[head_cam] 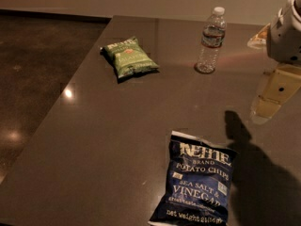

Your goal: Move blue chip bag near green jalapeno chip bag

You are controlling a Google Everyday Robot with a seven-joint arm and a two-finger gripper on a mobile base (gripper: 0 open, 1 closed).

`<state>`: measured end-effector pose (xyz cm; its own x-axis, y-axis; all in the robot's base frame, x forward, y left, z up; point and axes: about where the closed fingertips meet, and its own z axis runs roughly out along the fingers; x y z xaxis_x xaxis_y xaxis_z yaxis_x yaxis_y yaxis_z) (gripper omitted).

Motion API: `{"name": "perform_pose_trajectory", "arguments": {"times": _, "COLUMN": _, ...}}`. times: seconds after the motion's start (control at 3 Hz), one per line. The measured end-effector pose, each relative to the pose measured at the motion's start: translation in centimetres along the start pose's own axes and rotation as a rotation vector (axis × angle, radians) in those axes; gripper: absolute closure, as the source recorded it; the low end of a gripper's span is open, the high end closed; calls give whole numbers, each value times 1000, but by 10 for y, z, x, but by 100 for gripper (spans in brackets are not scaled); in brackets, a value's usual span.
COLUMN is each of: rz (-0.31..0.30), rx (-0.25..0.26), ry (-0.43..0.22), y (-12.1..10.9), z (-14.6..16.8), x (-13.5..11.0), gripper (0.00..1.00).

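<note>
Camera view: the blue chip bag is laid near, well apart from the green jalapeno chip bag far left. The gripper, fully open, is held at right; the blue bag should be pinched centrally.

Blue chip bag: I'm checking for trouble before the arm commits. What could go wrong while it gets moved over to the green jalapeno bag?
The blue chip bag is glossy and lies flat at the near edge of the table; the gripper, off to the right, could slip on it or nudge it off.
The water bottle stands upright right of the green jalapeno chip bag; a wide carry might tip it.
</note>
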<state>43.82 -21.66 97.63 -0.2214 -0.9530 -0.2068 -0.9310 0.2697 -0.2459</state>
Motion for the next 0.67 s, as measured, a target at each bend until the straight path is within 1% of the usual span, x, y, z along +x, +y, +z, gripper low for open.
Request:
{"name": "perform_pose_trajectory", "arguments": {"times": 0.33, "rz": 0, "rx": 0, "ry": 0, "y": 0, "z": 0, "x": 0, "gripper": 0}}
{"name": "perform_pose_trajectory", "arguments": {"times": 0.67, "rz": -8, "rx": -47, "ry": -46, "y": 2, "z": 0, "x": -8, "gripper": 0}}
